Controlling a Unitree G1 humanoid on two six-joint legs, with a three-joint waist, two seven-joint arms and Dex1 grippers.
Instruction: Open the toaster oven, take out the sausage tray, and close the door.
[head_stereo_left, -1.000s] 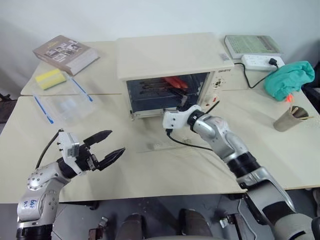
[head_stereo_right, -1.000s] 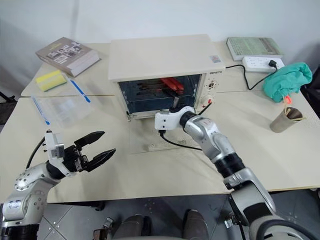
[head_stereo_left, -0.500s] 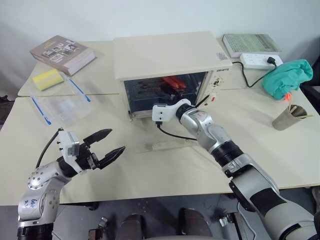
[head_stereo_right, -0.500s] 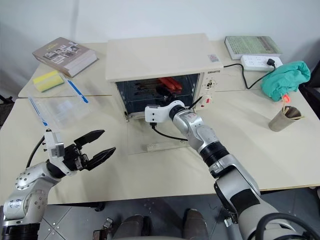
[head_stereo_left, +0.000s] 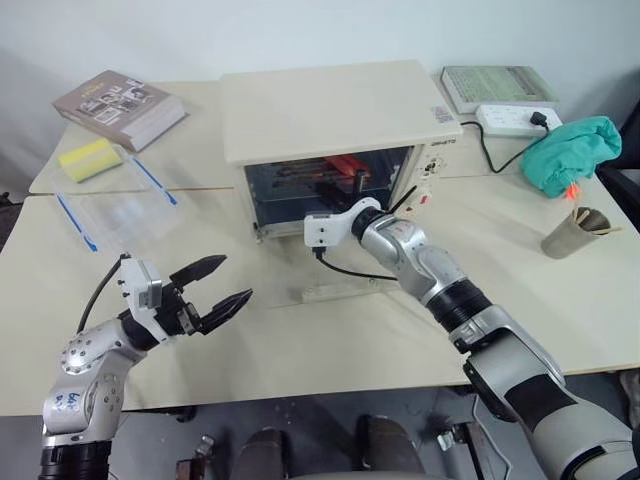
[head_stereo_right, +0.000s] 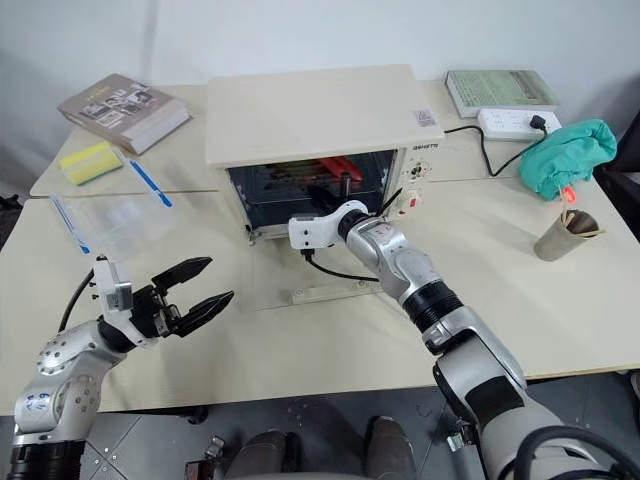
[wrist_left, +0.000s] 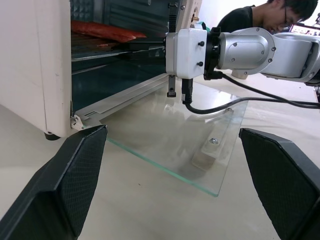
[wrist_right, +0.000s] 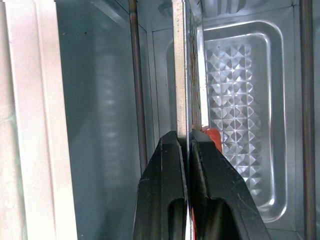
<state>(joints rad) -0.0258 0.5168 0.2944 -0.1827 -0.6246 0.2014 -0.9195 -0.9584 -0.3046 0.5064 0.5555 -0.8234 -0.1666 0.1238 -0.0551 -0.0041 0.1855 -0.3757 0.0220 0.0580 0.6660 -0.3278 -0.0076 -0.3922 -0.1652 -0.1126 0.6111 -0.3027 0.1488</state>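
Hovering near the bench's front left edge, the left gripper (head_stereo_left: 212, 296) holds its fingers spread wide around nothing. Further right, the door (wrist_left: 185, 135) lies folded flat in front of the toaster oven (head_stereo_left: 325, 105), which sits toward the back of the bench. Inside the open cavity, the right gripper (wrist_right: 189, 150) has its fingers pinched together on the front rim of the sausage tray (wrist_right: 240, 100) (red sausages (wrist_left: 107, 32) resting on it). Thin, stiff metal with grease marks, the tray is probably light but slippery; its front lip looks the sensible hold, kept level.
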